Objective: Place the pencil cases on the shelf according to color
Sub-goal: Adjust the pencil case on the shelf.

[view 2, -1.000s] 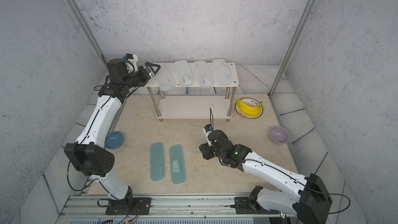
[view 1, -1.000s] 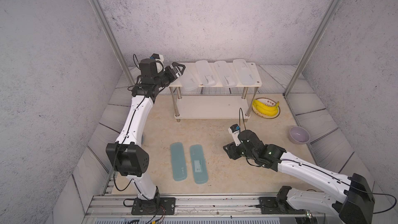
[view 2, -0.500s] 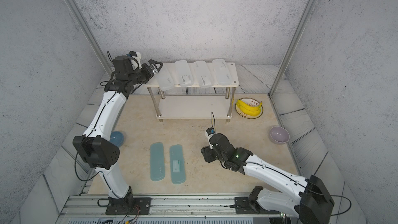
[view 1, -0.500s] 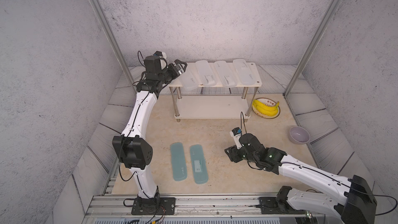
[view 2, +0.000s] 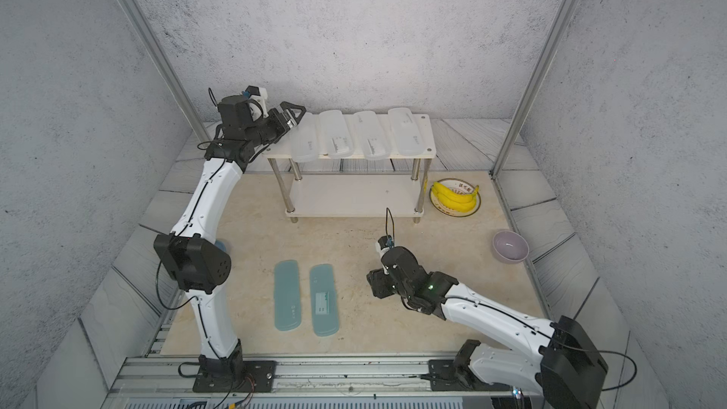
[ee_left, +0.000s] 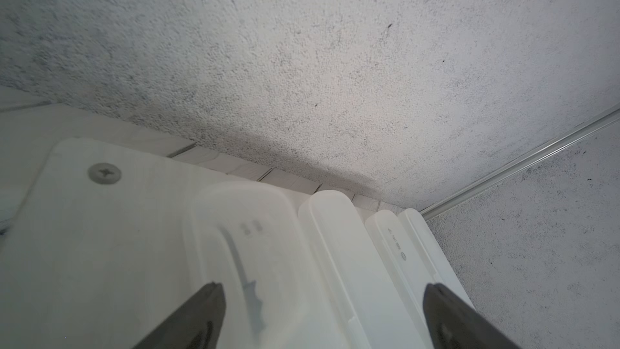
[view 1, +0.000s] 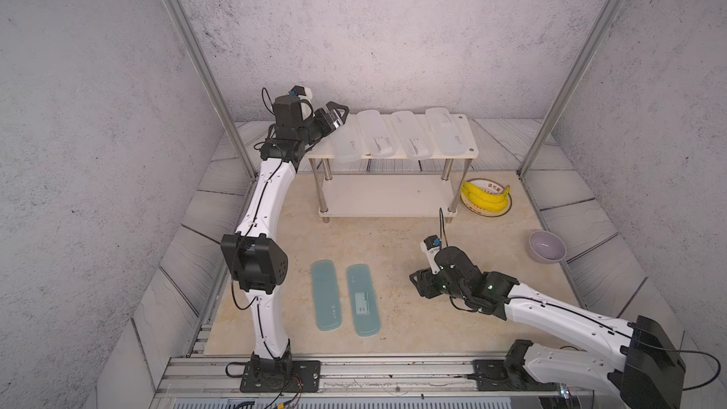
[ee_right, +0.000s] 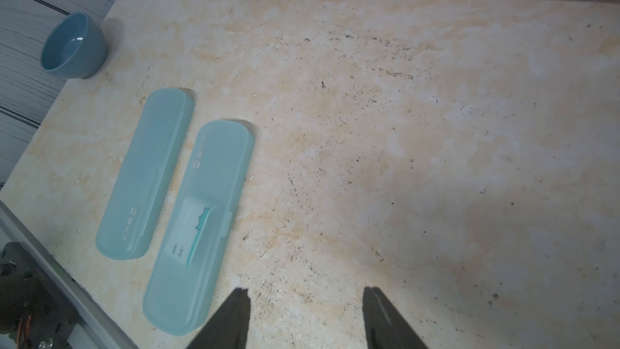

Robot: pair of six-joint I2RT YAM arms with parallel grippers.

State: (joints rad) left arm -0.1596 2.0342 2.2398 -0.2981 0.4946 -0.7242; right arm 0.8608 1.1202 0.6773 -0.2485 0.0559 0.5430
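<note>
Two teal pencil cases (view 1: pixel 325 295) lie parallel and slightly apart at the front of the counter (view 1: pixel 393 245), long axes running front to back. The labelled teal case (view 1: pixel 362 300) carries a pale panel whose print is too small to read, and the right fingers (ee_right: pixel 235 317) are spread and empty over bare counter beside it. Farther back, four frosted white cases (view 1: pixel 411 135) sit in a row on the top board of the shelf (view 1: pixel 470 139), also pointing front to back with illegible markings, while the left fingers (ee_left: pixel 201 313) hang released above the leftmost white case (ee_left: pixel 248 229).
</note>
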